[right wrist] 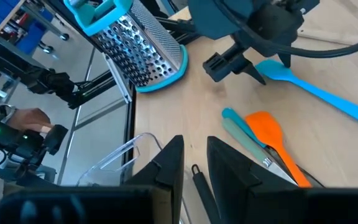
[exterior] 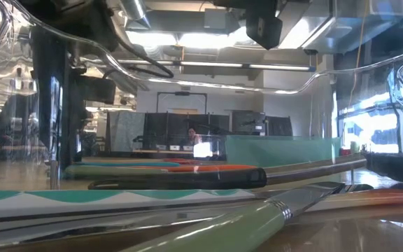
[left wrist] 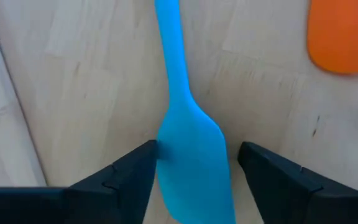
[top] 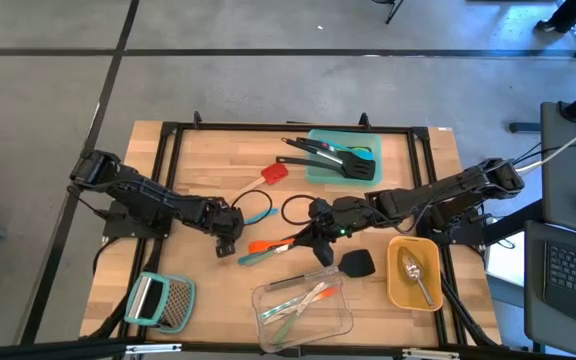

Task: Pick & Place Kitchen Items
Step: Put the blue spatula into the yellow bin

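My desk [top: 198, 155] is the largest thing here, a pale wood top with containers around its edges: a teal tray [top: 320, 171] holding black slotted spatulas [top: 333, 158], a clear bin [top: 340, 322] with a few slim tools, a yellow tub [top: 398, 285] with a spoon [top: 414, 272], and a metal grater [top: 163, 300] lying near the corner.

My left tool [left wrist: 194, 158] is down near the middle of the desk with its jaws apart, straddling the blade of the blue spatula [left wrist: 188, 146]. One finger [left wrist: 135, 168] looks to be touching the blade's edge; the other stands just clear. I hold nothing yet.

My right tool [right wrist: 194, 158] sits nearby over the orange spatula [right wrist: 267, 134] and the black-headed spatula [top: 358, 263], jaws nearly together; it may be pinching a thin black handle, but I cannot be sure.

The blue spatula should be light, its silicone blade soft, bendy and a bit slick. I judge the neck, where blade meets handle, the firmer place to take hold.
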Tool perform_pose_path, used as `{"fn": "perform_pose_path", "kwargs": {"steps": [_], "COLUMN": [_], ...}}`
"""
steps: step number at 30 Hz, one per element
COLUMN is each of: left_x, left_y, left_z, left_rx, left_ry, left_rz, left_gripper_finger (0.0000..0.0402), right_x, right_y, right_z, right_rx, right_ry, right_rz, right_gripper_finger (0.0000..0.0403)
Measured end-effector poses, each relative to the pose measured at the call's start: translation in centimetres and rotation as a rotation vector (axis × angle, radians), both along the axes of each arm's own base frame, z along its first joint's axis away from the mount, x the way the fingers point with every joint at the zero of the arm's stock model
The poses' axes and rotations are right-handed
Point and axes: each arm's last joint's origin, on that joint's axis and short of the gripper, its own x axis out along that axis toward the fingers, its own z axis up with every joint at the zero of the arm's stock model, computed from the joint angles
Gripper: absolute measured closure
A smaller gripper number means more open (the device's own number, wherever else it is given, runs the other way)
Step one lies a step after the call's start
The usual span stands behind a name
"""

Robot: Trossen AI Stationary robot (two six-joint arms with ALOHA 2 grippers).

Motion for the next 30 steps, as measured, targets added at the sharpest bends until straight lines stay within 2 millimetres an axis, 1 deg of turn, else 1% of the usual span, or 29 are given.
{"fn": "perform_pose_path", "kwargs": {"steps": [11,16,20,22,23,27,30], "left_x": [0.4,0.4,0.4,0.5,0.5,0.5,0.4], "left_y": [1.2,1.3,1.4,1.6,1.7,1.9,2.3], "left_z": [0.0,0.0,0.0,0.0,0.0,0.2,0.8], "left_rx": [-0.029,-0.033,-0.047,-0.089,-0.107,-0.157,-0.195], "left_ry": [-0.01,-0.006,-0.009,-0.015,-0.015,-0.034,-0.084], "left_rz": [0.004,0.01,0.045,0.068,0.08,0.116,0.151], "left_gripper_finger": [0.0242,0.0296,0.035,0.0379,0.0385,0.0386,0.0386], "right_x": [0.0,0.0,0.1,0.1,0.1,0.1,0.2], "right_y": [0.2,0.1,0.1,0.1,0.1,0.1,-0.2], "right_z": [0.0,0.0,0.2,0.2,0.2,0.2,0.2], "right_rx": [0.011,0.013,0.019,0.019,0.018,0.017,0.014], "right_ry": [0.001,-0.001,-0.024,-0.024,-0.021,-0.018,-0.02], "right_rz": [-0.002,-0.013,-0.014,-0.014,-0.014,-0.016,-0.023], "right_gripper_finger": [0.033,0.033,0.033,0.033,0.033,0.033,0.033]}}
